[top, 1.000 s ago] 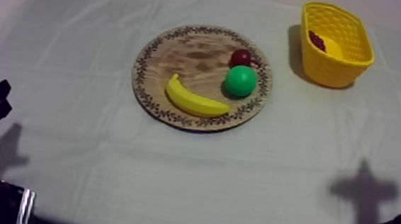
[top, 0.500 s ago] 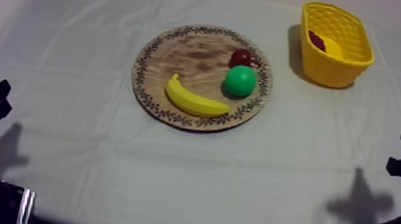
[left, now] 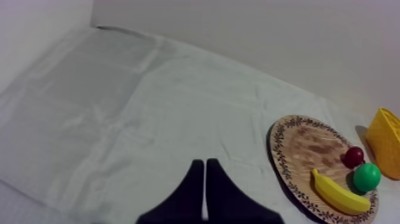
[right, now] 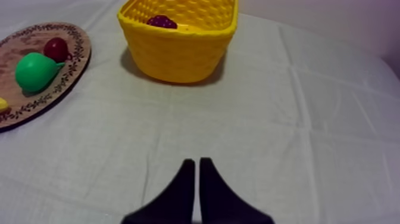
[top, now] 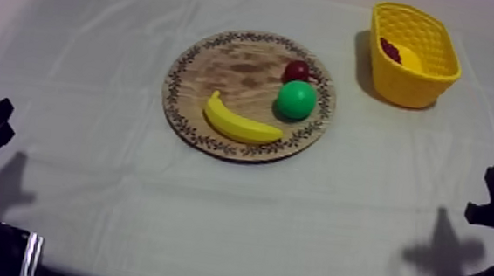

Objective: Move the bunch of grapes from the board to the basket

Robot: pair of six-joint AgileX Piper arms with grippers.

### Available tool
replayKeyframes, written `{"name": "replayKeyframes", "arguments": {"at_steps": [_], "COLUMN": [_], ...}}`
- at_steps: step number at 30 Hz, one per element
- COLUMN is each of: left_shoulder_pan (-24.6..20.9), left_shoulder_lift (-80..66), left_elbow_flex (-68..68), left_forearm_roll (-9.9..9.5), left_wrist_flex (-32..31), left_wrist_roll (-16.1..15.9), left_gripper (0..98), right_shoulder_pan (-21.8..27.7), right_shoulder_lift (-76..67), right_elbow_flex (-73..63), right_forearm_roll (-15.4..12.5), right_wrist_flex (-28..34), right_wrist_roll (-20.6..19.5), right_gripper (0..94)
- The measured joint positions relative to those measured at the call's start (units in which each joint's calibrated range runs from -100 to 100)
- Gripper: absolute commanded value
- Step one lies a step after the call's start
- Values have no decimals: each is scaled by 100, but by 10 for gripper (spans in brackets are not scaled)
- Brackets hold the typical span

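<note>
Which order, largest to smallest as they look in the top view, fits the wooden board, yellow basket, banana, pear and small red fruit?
1. wooden board
2. yellow basket, though it lies farthest from the camera
3. banana, longer but thinner than the pear
4. pear
5. small red fruit

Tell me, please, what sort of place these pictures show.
Probably a robot practice bench: a table under a grey-white cloth, a round wooden board with a patterned rim bearing toy fruit, and a yellow basket.
</note>
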Motion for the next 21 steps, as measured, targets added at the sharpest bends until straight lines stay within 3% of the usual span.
{"name": "replayKeyframes", "arguments": {"at_steps": [13, 21], "left_shoulder_pan": [0, 0], "left_shoulder_lift": [0, 0], "left_elbow_flex": [0, 0], "left_forearm_roll": [0, 0], "left_wrist_flex": [0, 0], "left_wrist_roll": [0, 0], "left_gripper": [1, 1], "right_shoulder_pan": [99, 130], "right_shoulder_lift": [0, 0], "right_elbow_flex": [34, 202], "right_forearm_roll": [112, 116], "right_wrist_flex": [0, -552], "right_wrist_roll": [-250, -74], "right_gripper": [5, 5]}}
